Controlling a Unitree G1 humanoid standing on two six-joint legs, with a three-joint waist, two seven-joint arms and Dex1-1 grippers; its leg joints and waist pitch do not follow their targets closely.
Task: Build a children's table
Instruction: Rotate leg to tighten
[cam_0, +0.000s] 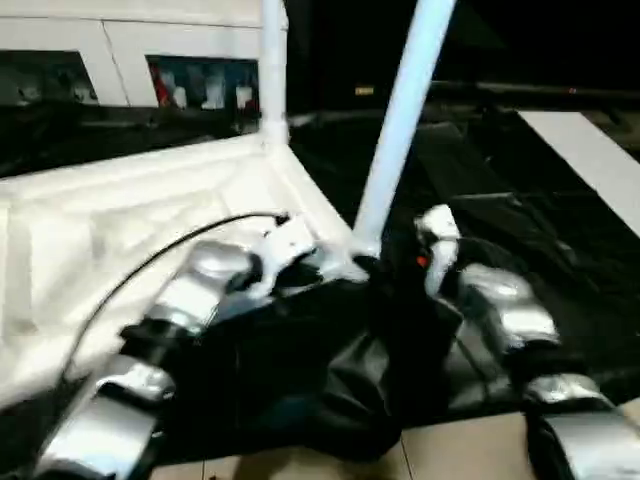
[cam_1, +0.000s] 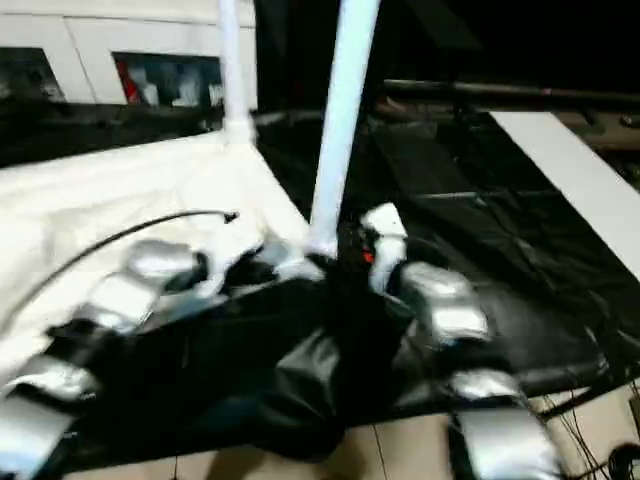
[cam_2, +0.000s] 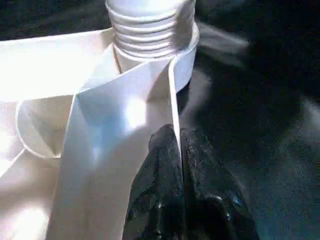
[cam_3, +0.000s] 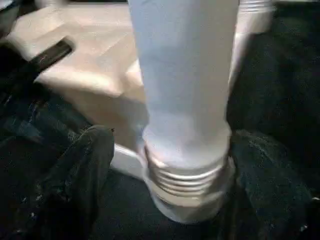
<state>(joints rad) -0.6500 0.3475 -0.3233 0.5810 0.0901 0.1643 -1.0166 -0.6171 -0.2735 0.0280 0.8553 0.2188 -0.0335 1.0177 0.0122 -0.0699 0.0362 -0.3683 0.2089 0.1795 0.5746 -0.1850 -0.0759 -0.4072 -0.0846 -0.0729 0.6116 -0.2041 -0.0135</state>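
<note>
Silver forearms (cam_0: 200, 285), black claw fingers (cam_2: 165, 190).

Dim room, black surroundings; white table top (cam_0: 120, 215) glares, overexposed in the left wrist view; head views motion-blurred; the near leg (cam_3: 185, 80) looms soft, unfocused.

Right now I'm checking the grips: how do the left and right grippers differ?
The left gripper is shut, pinching the tabletop's thin side wall; the right gripper is open, its fingers standing either side of the near leg without clamping it. The left one sits at the rim beside the corner socket; the right one sits at the leg's threaded base. Both work at the same near corner.
</note>
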